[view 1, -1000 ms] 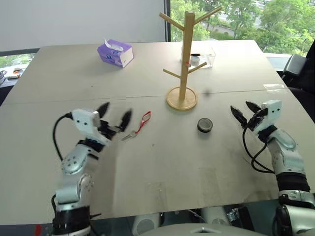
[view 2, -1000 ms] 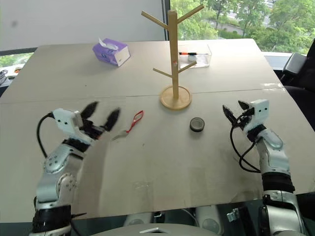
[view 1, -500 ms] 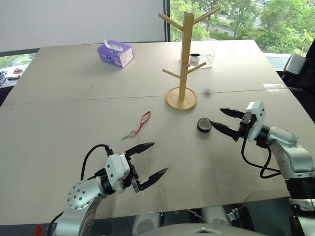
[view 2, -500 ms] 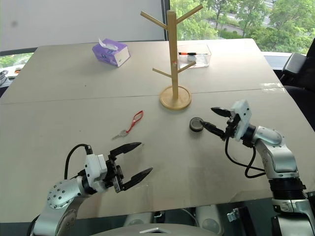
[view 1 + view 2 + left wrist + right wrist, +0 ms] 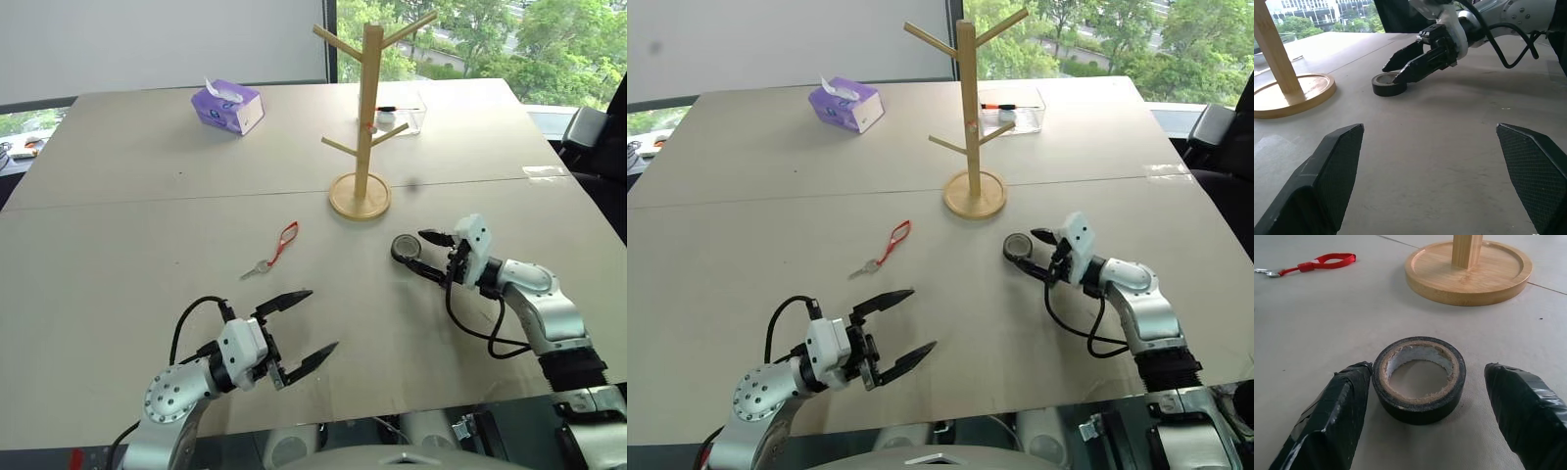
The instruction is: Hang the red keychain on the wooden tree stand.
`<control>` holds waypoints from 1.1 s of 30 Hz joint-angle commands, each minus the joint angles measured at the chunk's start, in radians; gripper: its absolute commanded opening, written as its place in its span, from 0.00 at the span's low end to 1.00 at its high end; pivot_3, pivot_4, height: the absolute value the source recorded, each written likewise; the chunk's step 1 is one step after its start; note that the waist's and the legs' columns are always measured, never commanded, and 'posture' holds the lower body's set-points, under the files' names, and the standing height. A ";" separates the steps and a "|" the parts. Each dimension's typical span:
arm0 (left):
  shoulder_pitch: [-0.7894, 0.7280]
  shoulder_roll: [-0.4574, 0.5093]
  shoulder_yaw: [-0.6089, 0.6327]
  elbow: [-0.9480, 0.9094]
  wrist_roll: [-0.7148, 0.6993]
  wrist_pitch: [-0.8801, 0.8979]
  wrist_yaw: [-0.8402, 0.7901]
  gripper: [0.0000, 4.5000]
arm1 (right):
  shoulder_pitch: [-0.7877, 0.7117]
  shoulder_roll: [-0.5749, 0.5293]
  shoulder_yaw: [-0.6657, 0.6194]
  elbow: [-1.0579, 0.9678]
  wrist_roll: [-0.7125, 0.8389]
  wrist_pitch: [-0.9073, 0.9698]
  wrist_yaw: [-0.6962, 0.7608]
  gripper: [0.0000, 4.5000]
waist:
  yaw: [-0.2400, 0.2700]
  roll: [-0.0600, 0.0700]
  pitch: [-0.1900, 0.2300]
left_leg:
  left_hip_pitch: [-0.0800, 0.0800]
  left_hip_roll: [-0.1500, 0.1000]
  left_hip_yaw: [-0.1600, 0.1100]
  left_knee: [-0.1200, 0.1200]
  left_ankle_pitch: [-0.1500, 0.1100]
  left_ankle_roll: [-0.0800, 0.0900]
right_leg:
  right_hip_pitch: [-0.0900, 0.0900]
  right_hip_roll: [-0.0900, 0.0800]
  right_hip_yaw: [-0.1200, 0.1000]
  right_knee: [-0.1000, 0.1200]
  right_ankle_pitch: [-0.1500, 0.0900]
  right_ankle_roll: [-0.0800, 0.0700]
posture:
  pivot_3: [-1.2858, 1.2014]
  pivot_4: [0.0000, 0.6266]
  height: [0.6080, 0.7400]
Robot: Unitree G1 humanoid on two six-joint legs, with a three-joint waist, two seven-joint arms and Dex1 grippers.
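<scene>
The red keychain (image 5: pixel 284 242) lies flat on the table, left of the stand, its small silver key (image 5: pixel 257 267) at the near end. The wooden tree stand (image 5: pixel 368 108) rises upright from its round base (image 5: pixel 1469 271) at the table's middle. My left gripper (image 5: pixel 321 319) hangs open and empty near the front edge, well short of the keychain and pointing to the right. My right gripper (image 5: pixel 1427 367) is open low over the table, its fingers (image 5: pixel 1342 406) on either side of a black tape roll (image 5: pixel 1420 379), with one tip against the roll's side.
A purple tissue box (image 5: pixel 228 106) stands at the back left. Behind the stand sits a clear plastic box (image 5: pixel 402 116). The tape roll (image 5: pixel 405 247) lies in front and to the right of the stand's base (image 5: pixel 360 196). A dark chair is off the table's right edge.
My left gripper has drawn back from beside the keychain toward the front edge and turned to the right. My right gripper has swung left to the tape roll.
</scene>
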 commanded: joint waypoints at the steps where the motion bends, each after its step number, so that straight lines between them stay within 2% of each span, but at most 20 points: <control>1: 0.000 -0.002 -0.002 -0.007 0.005 -0.029 0.014 1.00 | -0.019 0.007 0.006 0.021 -0.035 -0.049 -0.015 0.87 | 0.001 0.000 0.000 | 0.000 0.000 0.000 0.000 0.000 0.000 | 0.000 0.000 0.000 0.000 0.000 0.000 | 0.52 0.24 1.00; 13: -0.014 -0.004 -0.009 0.010 0.009 -0.034 0.040 1.00 | -0.024 0.022 0.030 0.064 -0.106 -0.110 -0.035 0.87 | -0.002 0.000 0.000 | 0.000 0.000 0.000 0.000 0.000 0.000 | 0.000 0.000 0.000 0.000 0.000 0.000 | 0.52 0.24 1.00; 16: -0.018 -0.004 -0.011 0.010 0.009 -0.030 0.045 1.00 | -0.023 0.031 0.013 0.053 -0.089 -0.111 -0.038 0.69 | -0.002 0.000 0.000 | 0.001 0.001 0.000 0.000 0.000 0.000 | 0.000 0.000 0.000 0.001 0.000 0.000 | 0.52 0.24 1.00; 18: -0.022 -0.004 -0.012 0.010 0.008 -0.026 0.049 1.00 | -0.025 0.042 -0.016 0.044 -0.059 -0.099 -0.047 0.50 | -0.001 0.000 0.000 | 0.000 0.000 0.000 0.000 0.000 0.000 | 0.000 0.000 0.000 0.001 0.000 0.000 | 0.52 0.24 1.00; 19: -0.022 -0.004 -0.012 0.009 0.007 -0.025 0.050 1.00 | -0.027 0.045 -0.029 0.041 -0.042 -0.083 -0.052 0.44 | -0.001 0.000 0.000 | 0.000 0.000 0.000 0.000 0.000 0.000 | 0.000 0.000 0.000 0.001 0.000 0.000 | 0.52 0.24 1.00; 22: -0.025 -0.003 -0.012 0.006 0.006 -0.021 0.054 1.00 | -0.039 0.042 -0.073 0.050 -0.017 -0.061 -0.077 0.44 | 0.001 0.000 0.000 | 0.000 0.000 0.000 0.000 0.000 0.000 | 0.000 0.000 0.000 0.001 0.000 0.000 | 0.52 0.24 1.00; 26: -0.033 0.000 -0.012 0.005 0.003 -0.015 0.059 1.00 | -0.111 0.040 -0.234 0.148 0.058 -0.020 -0.201 0.44 | 0.000 0.000 0.000 | 0.000 0.000 0.001 0.000 0.000 0.000 | 0.000 0.000 0.000 0.001 0.000 0.000 | 0.52 0.24 1.00; 29: -0.040 0.002 -0.011 0.007 0.000 -0.011 0.061 1.00 | -0.188 -0.021 -0.347 0.311 0.059 -0.045 -0.304 0.44 | 0.003 0.000 0.000 | 0.000 0.000 0.001 0.000 0.000 0.000 | 0.000 0.000 0.001 0.001 0.000 0.000 | 0.52 0.24 1.00; 33: -0.055 0.000 -0.017 0.014 0.001 -0.005 0.060 1.00 | -0.296 -0.125 -0.438 0.559 0.026 -0.057 -0.459 0.44 | 0.000 0.001 0.000 | 0.000 -0.001 0.003 0.000 0.000 0.000 | 0.000 0.000 0.002 0.001 0.000 0.000 | 0.52 0.24 1.00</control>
